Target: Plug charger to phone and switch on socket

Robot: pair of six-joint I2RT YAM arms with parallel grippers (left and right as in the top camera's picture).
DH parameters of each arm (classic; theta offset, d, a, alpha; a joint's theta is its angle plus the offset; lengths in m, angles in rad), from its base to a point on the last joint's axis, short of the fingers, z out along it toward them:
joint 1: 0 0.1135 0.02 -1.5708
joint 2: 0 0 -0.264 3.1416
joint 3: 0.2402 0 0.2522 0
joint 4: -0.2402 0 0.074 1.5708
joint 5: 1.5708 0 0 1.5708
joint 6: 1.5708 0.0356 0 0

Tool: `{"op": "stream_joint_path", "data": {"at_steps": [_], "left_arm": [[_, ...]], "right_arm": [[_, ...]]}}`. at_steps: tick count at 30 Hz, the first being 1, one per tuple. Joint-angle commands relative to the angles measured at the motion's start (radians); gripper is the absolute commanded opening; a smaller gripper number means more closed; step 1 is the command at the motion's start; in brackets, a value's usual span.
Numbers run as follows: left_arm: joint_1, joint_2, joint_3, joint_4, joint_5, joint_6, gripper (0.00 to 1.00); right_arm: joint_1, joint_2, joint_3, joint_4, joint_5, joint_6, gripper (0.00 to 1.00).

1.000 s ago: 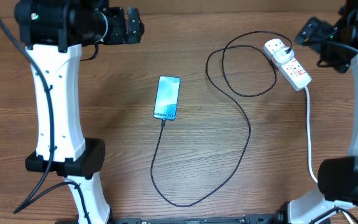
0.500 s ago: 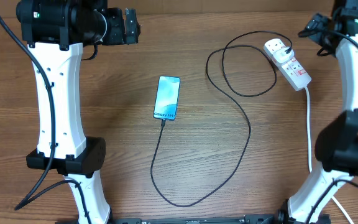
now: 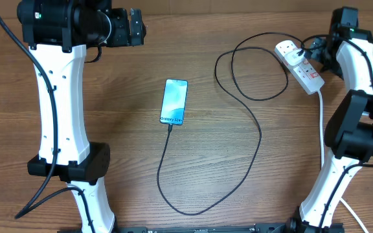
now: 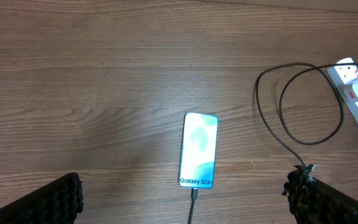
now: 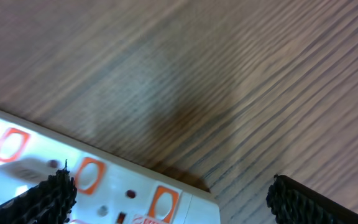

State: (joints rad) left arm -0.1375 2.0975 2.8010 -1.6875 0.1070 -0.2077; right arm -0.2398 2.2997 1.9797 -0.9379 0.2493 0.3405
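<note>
Charger [image 3: 259, 139] tip looks seated in phone [image 3: 174, 101], mid-table. Plug head in socket [image 3: 301, 65], far right corner. Switch step in hand. Right gripper [image 5: 169, 183] over socket, fingers wide, empty. Next: find red switch, press straight down. Far edge near, cable loop beside. Left gripper [image 3: 136, 27] far left, spread, empty, clear.

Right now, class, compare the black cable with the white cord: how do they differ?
The black cable is thin; the white cord is thicker. The black cable loops widely across the table; the white cord runs almost straight. The black cable ends at the phone; the white cord slips behind the right arm. Both meet the power strip.
</note>
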Motion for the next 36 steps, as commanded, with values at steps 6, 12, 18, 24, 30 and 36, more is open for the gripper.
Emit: {"op": "stream_joint_path", "data": {"at_steps": [6, 12, 18, 24, 30, 36], "left_arm": [[-0.005, 0.008, -0.005, -0.002, -0.014, -0.009, 1.00], [-0.005, 0.008, -0.005, -0.002, -0.014, -0.009, 1.00], [-0.005, 0.008, -0.005, -0.002, -0.014, -0.009, 1.00], [-0.005, 0.008, -0.005, -0.002, -0.014, -0.009, 1.00], [-0.005, 0.008, -0.005, -0.002, -0.013, -0.009, 1.00], [-0.005, 0.008, -0.005, -0.002, -0.013, -0.009, 1.00]], "right_arm": [[-0.074, 0.014, -0.010, 0.018, -0.183, -0.036, 1.00], [-0.076, 0.016, -0.037, 0.041, -0.226, -0.035, 1.00], [-0.074, 0.018, -0.037, 0.062, -0.225, -0.031, 1.00], [-0.074, 0.018, -0.038, 0.054, -0.225, -0.030, 1.00], [-0.056, 0.019, -0.058, 0.064, -0.217, -0.023, 1.00], [-0.032, 0.020, -0.073, 0.076, -0.149, -0.024, 1.00]]}}
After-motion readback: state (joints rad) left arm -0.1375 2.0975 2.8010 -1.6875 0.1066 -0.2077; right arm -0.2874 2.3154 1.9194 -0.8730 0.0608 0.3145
